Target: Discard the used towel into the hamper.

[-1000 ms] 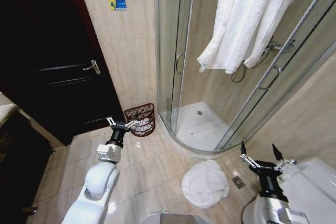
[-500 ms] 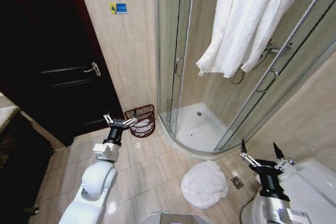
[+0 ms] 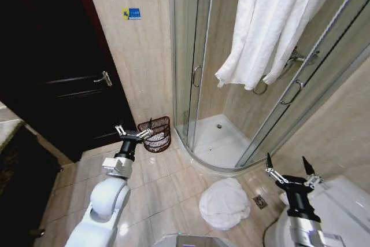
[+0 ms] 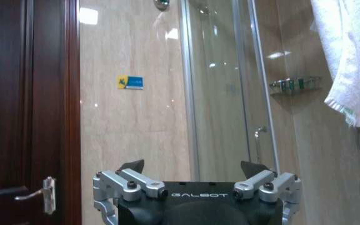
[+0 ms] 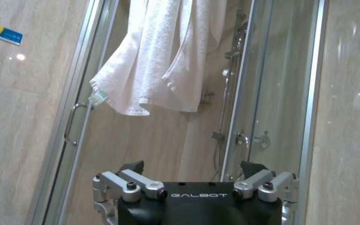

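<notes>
A crumpled white towel (image 3: pixel 225 202) lies on the tiled floor in front of the shower's curved threshold. The hamper (image 3: pixel 156 133), a small dark red-brown wire basket, stands against the wall between the dark door and the shower; something white shows through its wires. My left gripper (image 3: pixel 134 132) is raised just left of the hamper's rim, open and holding nothing. Right of the towel, my right gripper (image 3: pixel 287 172) is also open and holds nothing. The wrist views show the left gripper (image 4: pixel 193 166) and the right gripper (image 5: pixel 192 167) with fingers spread, facing the wall and the shower.
A large white towel (image 3: pixel 272 21) hangs over the glass shower enclosure (image 3: pixel 193 73). A dark wooden door (image 3: pixel 52 67) with a lever handle stands at the left. A floor drain (image 3: pixel 261 201) sits beside the fallen towel. Bare beige tiles (image 3: pixel 167 183) lie between towel and hamper.
The whole head view has shifted slightly, so the camera moved. Both grippers stay open and hold about the same poses; the towel on the floor has not moved.
</notes>
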Tool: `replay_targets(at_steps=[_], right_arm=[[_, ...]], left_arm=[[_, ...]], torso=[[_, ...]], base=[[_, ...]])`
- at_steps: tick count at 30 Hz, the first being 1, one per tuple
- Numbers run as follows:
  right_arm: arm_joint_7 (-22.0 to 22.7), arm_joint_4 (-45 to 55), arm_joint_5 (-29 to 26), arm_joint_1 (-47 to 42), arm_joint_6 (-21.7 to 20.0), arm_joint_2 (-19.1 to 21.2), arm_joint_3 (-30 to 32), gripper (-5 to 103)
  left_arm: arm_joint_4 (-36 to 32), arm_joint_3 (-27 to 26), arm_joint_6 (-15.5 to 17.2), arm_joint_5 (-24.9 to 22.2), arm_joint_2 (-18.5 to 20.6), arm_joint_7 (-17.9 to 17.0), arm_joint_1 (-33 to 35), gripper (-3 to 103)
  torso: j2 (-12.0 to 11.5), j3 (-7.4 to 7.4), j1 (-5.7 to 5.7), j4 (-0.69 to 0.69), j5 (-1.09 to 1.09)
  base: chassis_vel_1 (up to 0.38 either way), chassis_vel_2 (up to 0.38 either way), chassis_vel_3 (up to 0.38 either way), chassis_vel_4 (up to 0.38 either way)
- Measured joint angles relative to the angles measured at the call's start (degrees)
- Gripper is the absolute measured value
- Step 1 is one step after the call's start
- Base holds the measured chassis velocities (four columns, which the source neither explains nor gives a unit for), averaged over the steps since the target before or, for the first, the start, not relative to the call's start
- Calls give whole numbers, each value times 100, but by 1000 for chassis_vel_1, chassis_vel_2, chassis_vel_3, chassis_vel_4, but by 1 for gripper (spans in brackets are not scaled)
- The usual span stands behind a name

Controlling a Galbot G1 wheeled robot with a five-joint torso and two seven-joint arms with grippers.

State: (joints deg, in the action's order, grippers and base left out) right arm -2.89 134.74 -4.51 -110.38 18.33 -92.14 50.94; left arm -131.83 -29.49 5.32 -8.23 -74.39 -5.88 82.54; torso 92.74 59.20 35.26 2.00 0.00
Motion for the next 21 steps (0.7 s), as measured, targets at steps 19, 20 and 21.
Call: replay_targets(at_steps=[19, 20, 21], right_arm=[[15, 38, -17, -26, 35, 0, 1, 100], [16, 45, -15, -26, 34, 0, 0, 100], [16, 45, -15, -26, 34, 0, 0, 100]], left_arm=[[-60, 80, 83, -68, 1, -3, 12, 100], [-38, 96, 37, -88, 3, -22, 15, 100], [-38, 96, 37, -88, 3, -22, 15, 100]], torso=[[786, 417, 366, 0, 0], [850, 452, 395, 0, 0], [850, 452, 395, 0, 0]], base=[[0, 0, 0, 0], [0, 0, 0, 0], [0, 0, 0, 0]])
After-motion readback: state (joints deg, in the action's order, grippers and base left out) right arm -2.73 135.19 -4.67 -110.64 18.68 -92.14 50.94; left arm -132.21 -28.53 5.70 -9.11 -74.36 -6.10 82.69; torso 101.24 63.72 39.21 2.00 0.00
